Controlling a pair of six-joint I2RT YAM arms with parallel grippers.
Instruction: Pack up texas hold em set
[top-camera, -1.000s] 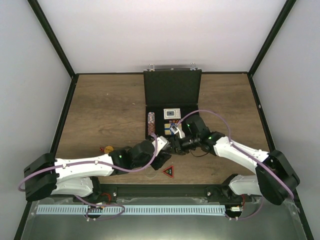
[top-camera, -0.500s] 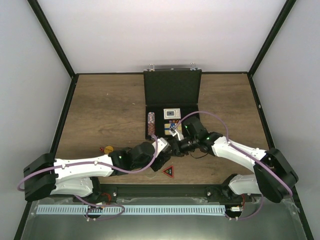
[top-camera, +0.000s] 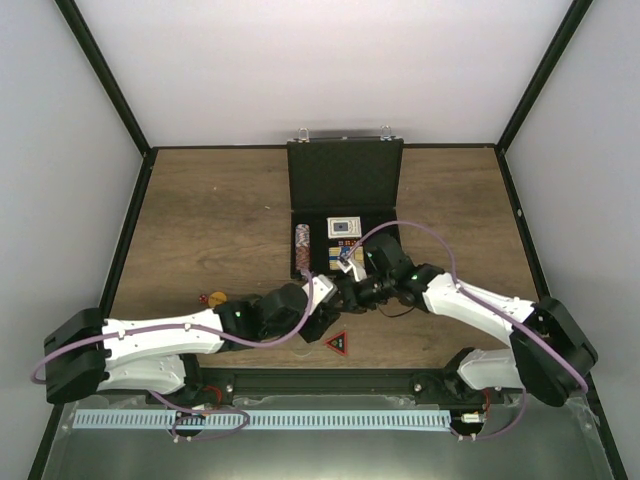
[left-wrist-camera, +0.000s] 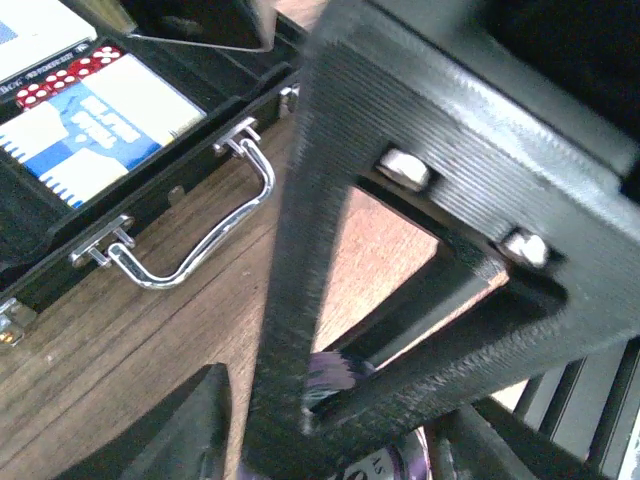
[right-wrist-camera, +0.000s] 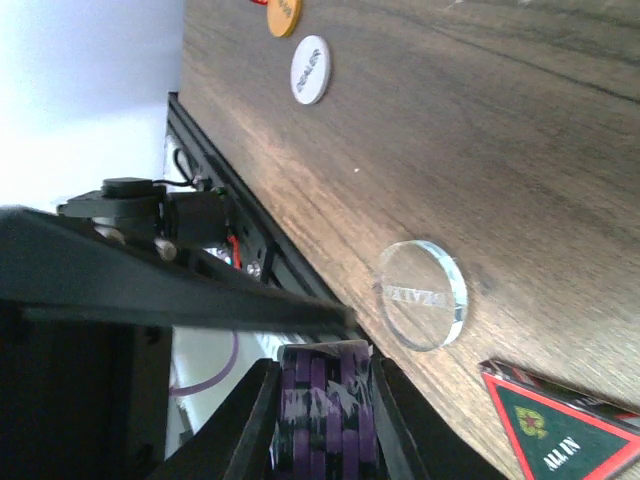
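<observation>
**Surface and room.** Wood-grain table (top-camera: 200, 220), enclosed by white walls on three sides, with black frame posts at the corners.

**Task items.** The case (top-camera: 345, 175) lies open just beyond both pincers, with its lid laid back toward the far wall. Its silver handle (left-wrist-camera: 190, 225) faces the pincers.

**Right pincer** (right-wrist-camera: 320, 385). Pinching a purple stack (right-wrist-camera: 325, 420) of chips edge-on between its two fingers.

**Left pincer** (top-camera: 323, 322). Immediately left of the right pincer. It is spread about half open, though the right pincer's black body fills the left wrist view.

**Hidden or unclear.**
- In the top view the two arms cover the case's front edge and both sets of fingertips.
- The orange chip (right-wrist-camera: 283, 12) is cut by the top edge of the right wrist view, and the triangle (right-wrist-camera: 555, 425) by its bottom edge.
- The red dice (left-wrist-camera: 65, 75) form a row in the case but are too blurred to count.

**Counts.**
- Case: one.
- Decks in the case: two, a white deck (top-camera: 345, 227) and a blue deck (left-wrist-camera: 100, 125).
- Case stack (top-camera: 302, 250): one, in the left compartment.
- Loose round pieces on the table: three. The clear disc (right-wrist-camera: 420, 295) is nearest the right pincer. The white button (right-wrist-camera: 310, 70) and the orange chip lie well beyond it.
- Triangle: one, near the disc.
</observation>
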